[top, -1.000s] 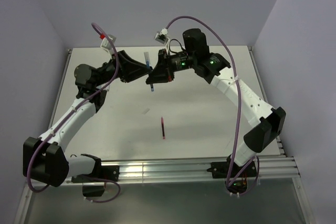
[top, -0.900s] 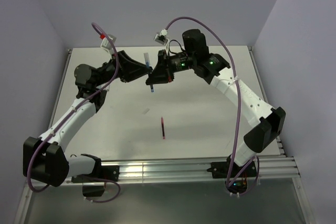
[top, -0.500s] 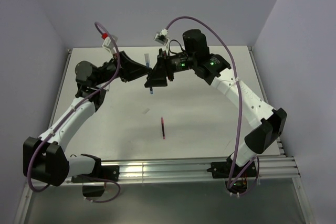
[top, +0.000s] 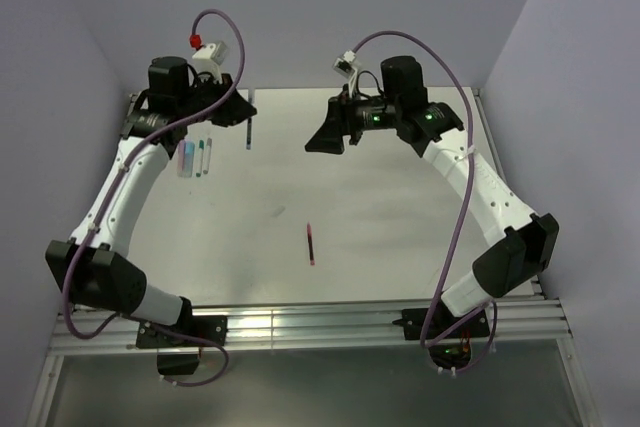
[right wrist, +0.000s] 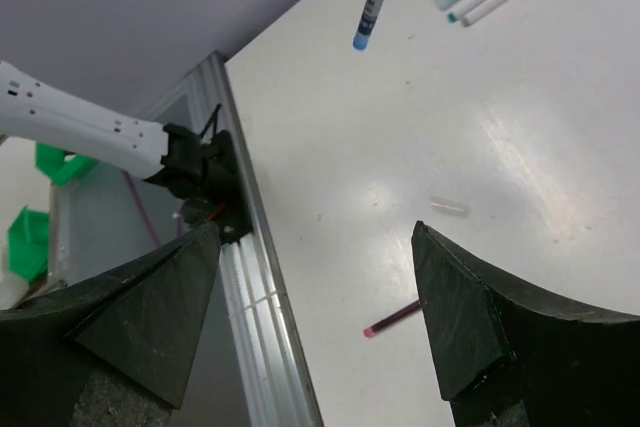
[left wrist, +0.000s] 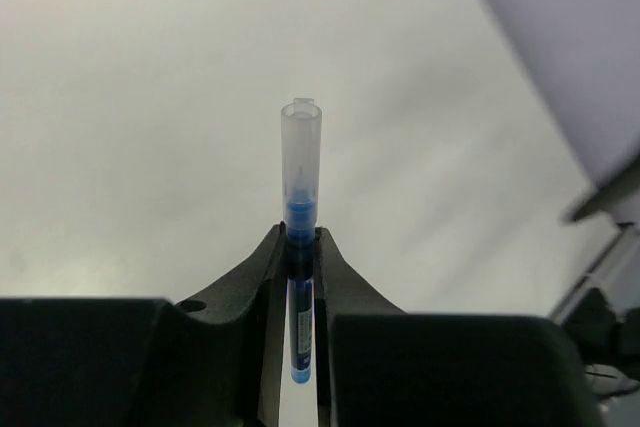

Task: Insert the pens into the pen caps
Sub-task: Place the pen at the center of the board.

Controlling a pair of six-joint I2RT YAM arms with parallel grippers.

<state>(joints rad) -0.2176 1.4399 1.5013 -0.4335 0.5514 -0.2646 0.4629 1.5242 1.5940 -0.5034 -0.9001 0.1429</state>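
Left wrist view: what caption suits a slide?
Jaws shut on a blue pen wearing a clear cap, above the table.

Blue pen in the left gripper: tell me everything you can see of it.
The blue pen is pinched between the fingers of the left gripper, held off the table. A translucent, plastic-looking cap covers the end beyond the fingertips, with blue showing through at its base. The barrel is dark, carries a pale label visible from the right wrist, and ends in a bright blue tip. Nothing else touches it.
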